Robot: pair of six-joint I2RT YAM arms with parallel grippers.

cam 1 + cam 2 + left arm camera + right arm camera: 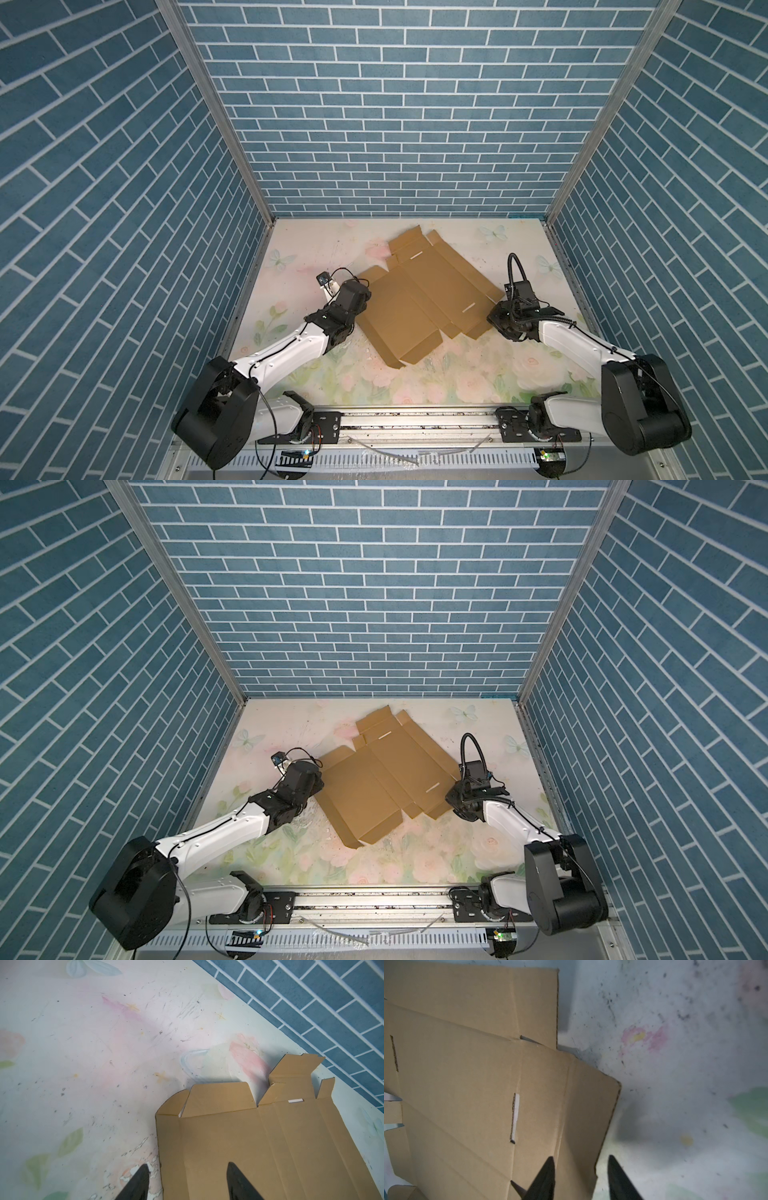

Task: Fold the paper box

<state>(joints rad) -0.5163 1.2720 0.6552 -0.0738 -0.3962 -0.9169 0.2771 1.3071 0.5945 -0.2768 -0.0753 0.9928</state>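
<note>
The paper box (419,303) (374,779) is a plain brown cardboard sheet lying unfolded and nearly flat, set diagonally on the table in both top views. My left gripper (365,305) (318,783) is at its left edge. In the left wrist view it (188,1163) is open, with one finger over the table and the other over the cardboard (249,1147). My right gripper (494,320) (451,798) is at the sheet's right end. In the right wrist view it (580,1157) is open, straddling the slightly raised edge of an end flap (583,1118) beside a slot (515,1118).
The floral table cover (415,382) is scuffed and speckled. Blue brick-pattern walls (395,124) close in the back and both sides. A metal rail (415,419) carrying both arm bases runs along the front edge.
</note>
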